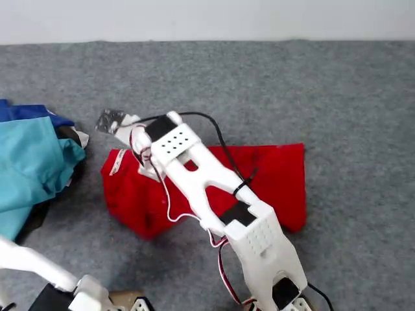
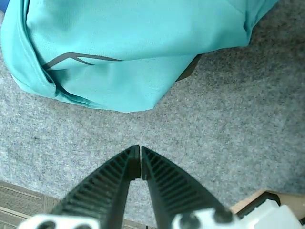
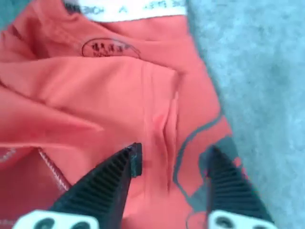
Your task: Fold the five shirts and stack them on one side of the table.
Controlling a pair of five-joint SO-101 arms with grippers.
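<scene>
High view showed the red shirt lying half-folded near the middle of the table and the teal shirt heaped at the edge on the left arm's side, so folding the red one seemed the step in hand. The right gripper hung wide apart and empty over a crease below the collar, and would need to pinch that cloth and carry it across. The left gripper sat pinched together, empty, beside the teal shirt. A white neck label and a round stamp bore print that could not be made out.
</scene>
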